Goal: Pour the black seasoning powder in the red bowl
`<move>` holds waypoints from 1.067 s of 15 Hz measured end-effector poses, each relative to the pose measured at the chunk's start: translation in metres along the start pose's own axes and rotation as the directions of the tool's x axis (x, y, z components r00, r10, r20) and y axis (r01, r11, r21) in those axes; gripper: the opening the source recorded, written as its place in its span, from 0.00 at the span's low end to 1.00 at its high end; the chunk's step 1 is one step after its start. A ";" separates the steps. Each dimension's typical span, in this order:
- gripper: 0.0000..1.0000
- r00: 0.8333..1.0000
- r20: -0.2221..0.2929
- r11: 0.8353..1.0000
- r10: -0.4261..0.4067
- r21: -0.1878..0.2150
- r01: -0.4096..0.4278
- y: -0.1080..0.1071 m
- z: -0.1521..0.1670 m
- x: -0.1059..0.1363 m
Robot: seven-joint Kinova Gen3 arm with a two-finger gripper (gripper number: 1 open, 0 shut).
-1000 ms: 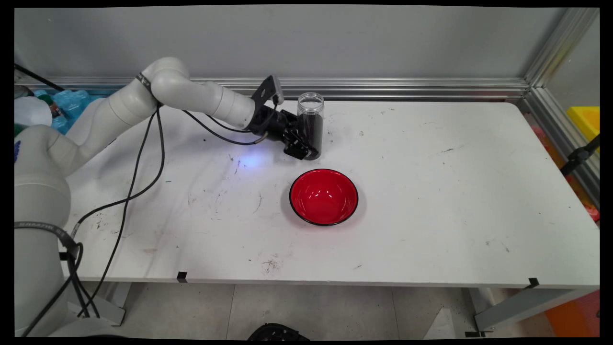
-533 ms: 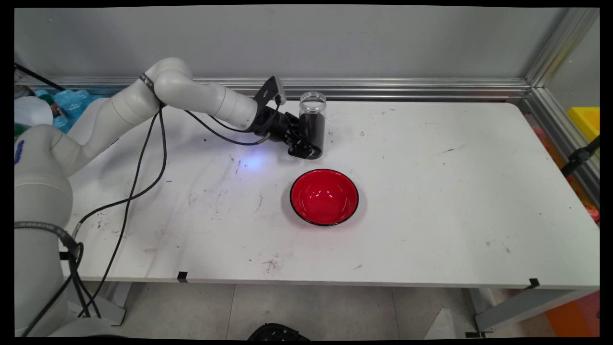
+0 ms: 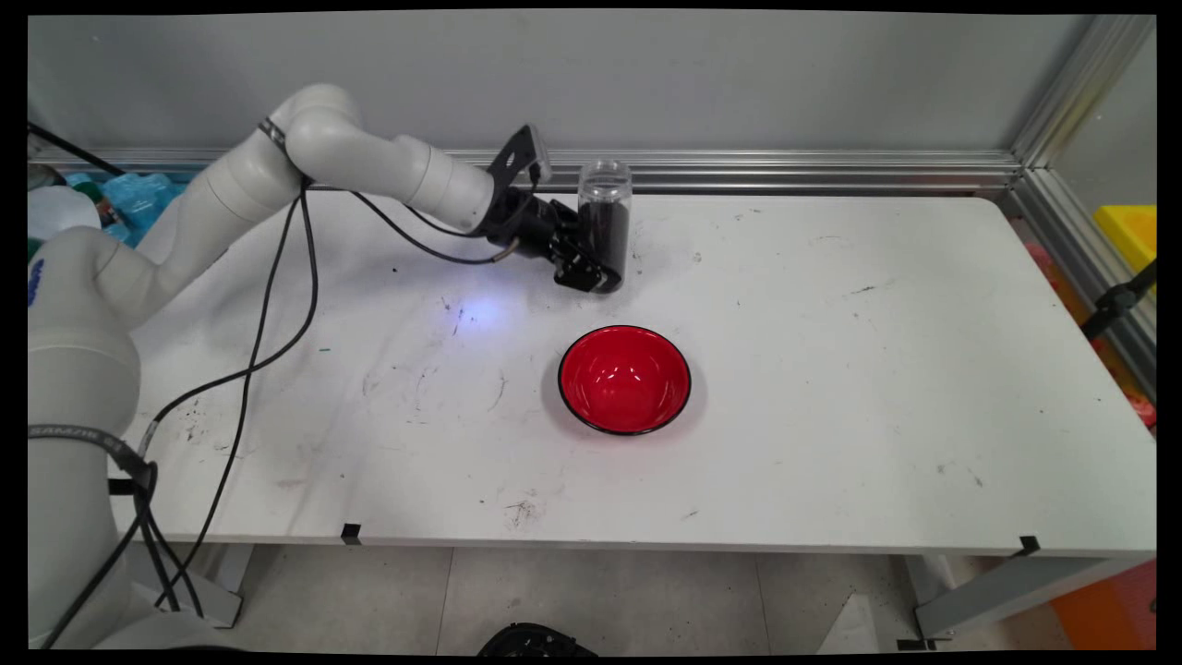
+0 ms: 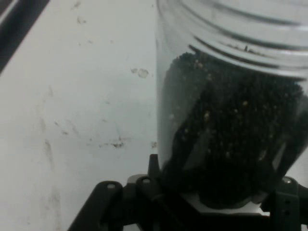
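Note:
A clear open-topped jar (image 3: 605,217), about two thirds full of small black grains, hangs a little above the white table (image 3: 831,369) near its back edge. My gripper (image 3: 596,268) is shut on the jar's lower half, coming at it from the left. In the hand view the jar (image 4: 231,120) fills the right side, close up, with the black linkage around its base. A red bowl (image 3: 624,379) with a black rim stands empty on the table, just in front of the jar.
An aluminium rail (image 3: 785,171) runs along the table's back edge and down its right side. Black cables (image 3: 268,323) hang from the arm over the table's left part. Clutter lies beyond the left edge, and a yellow box (image 3: 1131,231) beyond the right.
The gripper has lifted the jar off the table and carried it slightly up and back. The bowl has stayed where it was.

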 end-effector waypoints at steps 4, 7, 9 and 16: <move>0.00 1.000 0.001 0.999 0.022 0.037 -0.022 -0.001 -0.025 0.020; 0.00 0.999 0.001 0.998 0.039 0.056 -0.039 0.002 -0.045 0.035; 0.00 0.999 0.003 0.997 0.054 0.061 -0.055 0.005 -0.054 0.042; 0.00 0.965 0.015 0.964 0.263 0.041 -0.263 0.029 -0.089 0.070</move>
